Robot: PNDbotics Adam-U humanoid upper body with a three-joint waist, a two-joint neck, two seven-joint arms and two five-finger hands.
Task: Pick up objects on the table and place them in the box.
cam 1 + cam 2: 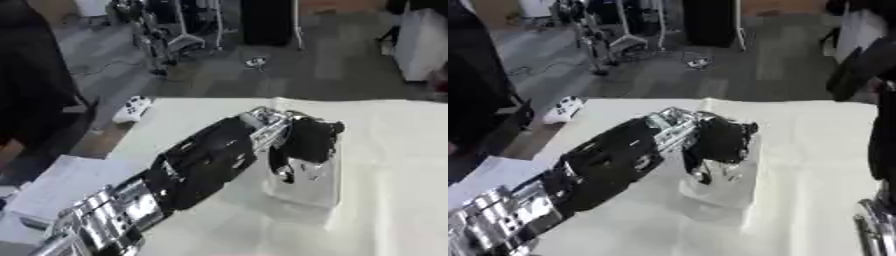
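The main risk: anything held could be slipping out of the left hand (308,140) on the way to the box, since a quick swing of the arm could be shaking it free. A second risk is the aim, because the left hand is partly covering the white box in both views, so the carry would be heading toward a target partly out of sight.

The left hand is reaching in from 7 o'clock to the middle of the table (402,165), its fingers curling down at the white box.

At 3 o'clock in the right eye view a dark limb (878,145) is showing, probably the right arm; its hand is in view, pointing up. A white device (133,109) is sitting at 10 o'clock, just off the table's corner.
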